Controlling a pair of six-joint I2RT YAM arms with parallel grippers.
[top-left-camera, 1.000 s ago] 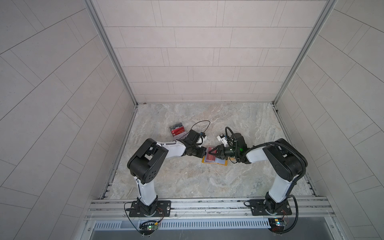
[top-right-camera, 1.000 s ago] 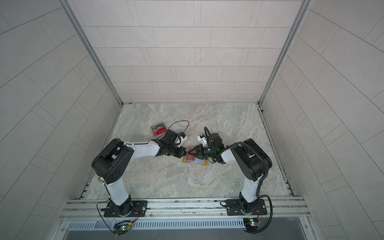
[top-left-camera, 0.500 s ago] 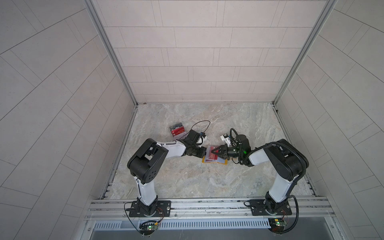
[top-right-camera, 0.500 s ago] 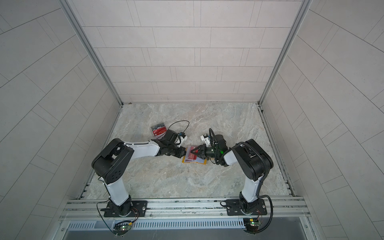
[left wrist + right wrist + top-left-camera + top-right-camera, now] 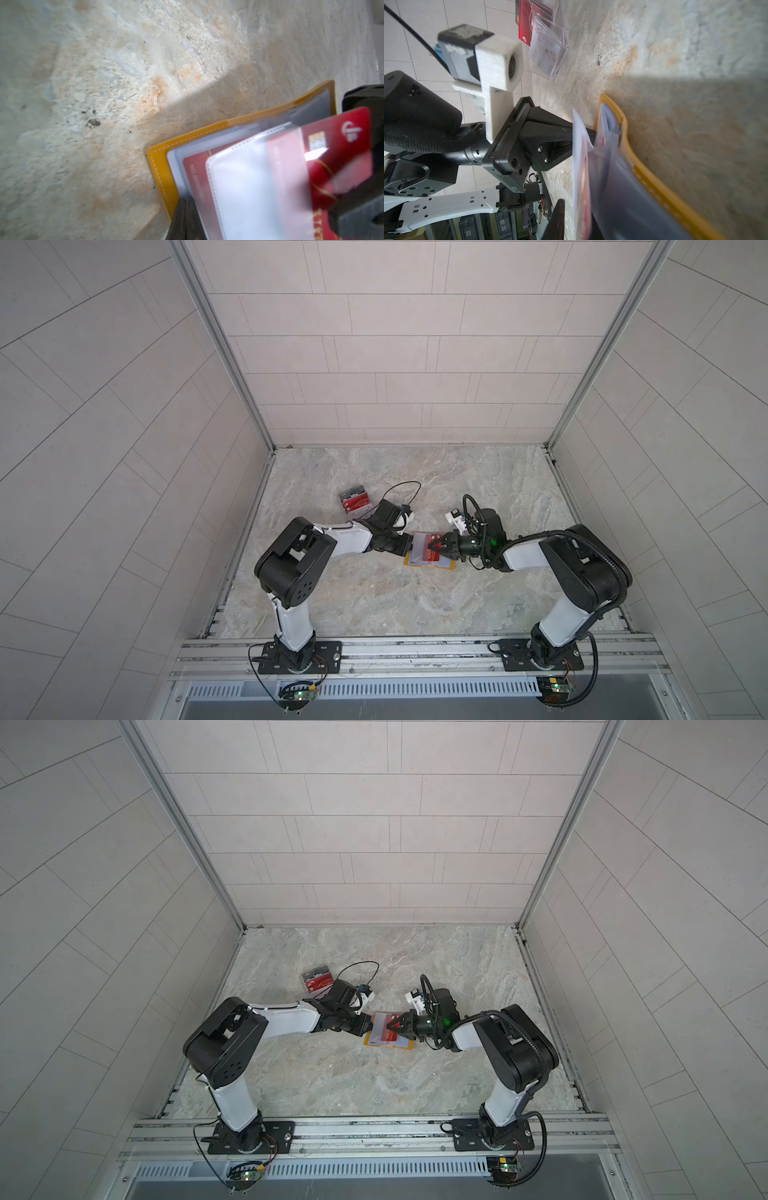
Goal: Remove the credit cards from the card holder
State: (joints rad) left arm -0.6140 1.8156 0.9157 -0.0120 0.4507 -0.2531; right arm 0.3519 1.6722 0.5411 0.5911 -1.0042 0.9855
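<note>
The yellow card holder (image 5: 428, 568) (image 5: 388, 1046) lies open mid-floor, its clear sleeves fanned. My left gripper (image 5: 409, 548) (image 5: 185, 216) is shut, its tips resting on the lower pages at the holder's (image 5: 158, 166) left edge. A sleeve below holds one red credit card (image 5: 197, 176). My right gripper (image 5: 432, 546) (image 5: 577, 220) straddles a lifted sleeve from the right. A second red credit card (image 5: 342, 145) sticks out of that sleeve. Its jaws stand narrowly open, with a slit of floor showing between one finger (image 5: 558, 218) and the sleeve.
A clear acrylic box (image 5: 354, 502) (image 5: 548, 47) with a red card and a black card stands behind the left arm, toward the back left. Tiled walls and metal rails bound the marble floor. The arm bases sit at the front edge.
The right gripper has drawn back a little to the right and its jaws have narrowed around the lifted sleeve. The left arm has stayed put, shut.
</note>
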